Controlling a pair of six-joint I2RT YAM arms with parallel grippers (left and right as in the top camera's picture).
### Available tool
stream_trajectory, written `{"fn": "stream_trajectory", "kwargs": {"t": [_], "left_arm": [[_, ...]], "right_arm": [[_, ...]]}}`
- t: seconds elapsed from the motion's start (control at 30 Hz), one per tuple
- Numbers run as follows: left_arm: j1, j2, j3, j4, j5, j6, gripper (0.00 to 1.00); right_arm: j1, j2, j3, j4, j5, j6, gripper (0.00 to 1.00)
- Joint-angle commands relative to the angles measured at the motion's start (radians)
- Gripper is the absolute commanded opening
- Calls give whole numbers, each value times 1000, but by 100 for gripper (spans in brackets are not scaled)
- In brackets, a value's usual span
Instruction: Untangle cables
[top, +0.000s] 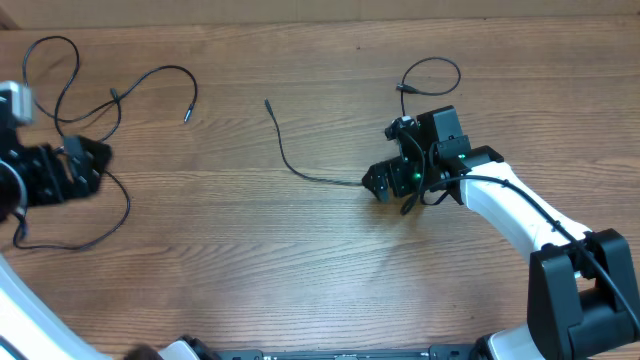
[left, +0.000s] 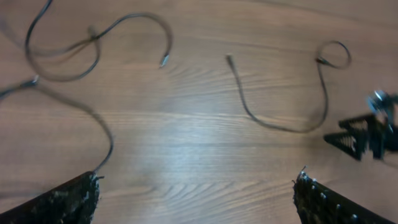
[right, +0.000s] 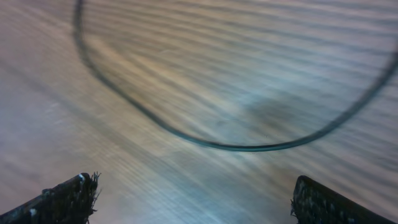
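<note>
Thin black cables lie apart on the wooden table. One cable (top: 290, 160) runs from a plug end at the middle to my right gripper (top: 378, 183) and loops behind it (top: 432, 72). The right wrist view shows it as a blurred arc (right: 217, 144) ahead of the open, empty jaws (right: 193, 193). Other cables (top: 150, 80) curl at the far left around my left gripper (top: 98, 168), with one strand (top: 118, 210) looping beside it. From the left wrist, that gripper (left: 196, 186) is open and empty; a strand (left: 106, 134) reaches its left finger (left: 68, 199).
The right arm's white link (top: 510, 215) and black base (top: 585, 290) fill the lower right. The left arm (top: 25, 320) runs along the left edge. The right gripper shows in the left wrist view (left: 364, 134) at the right.
</note>
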Motion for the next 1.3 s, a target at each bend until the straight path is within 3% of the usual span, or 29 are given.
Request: {"fn": "stream_trajectory", "kwargs": {"t": [0.0,0.13,0.3,0.53,0.63,0.73,0.83,1.0,1.27], "left_arm": [[-62,-132,-121,12,113,196,99],[-159,-306,-356,119,93,234,100],[-218,-495,-666,341,22,141,100],[-218,-538,-921,479,18,-191,100],[-218,-512,-986,479,18,-298,100],[-218,-470,-1033,484,18,-385,100],[-218,-420,-1057,514,20,-467,100],[-218,-317,-1059,540,19,-566,100],[-219,-164,-1059,532,23,-600,100]], "right_arm": [[-2,7,3,1,-171,3,100],[-2,7,3,-20,-264,6,100],[-2,7,3,-33,-406,6,100],[-2,7,3,22,-436,6,100],[-3,6,11,60,-299,68,100],[-3,6,63,16,30,176,100],[-3,6,127,-45,206,222,100],[-3,6,174,-77,321,341,100],[-3,30,174,-120,446,478,94]]}}
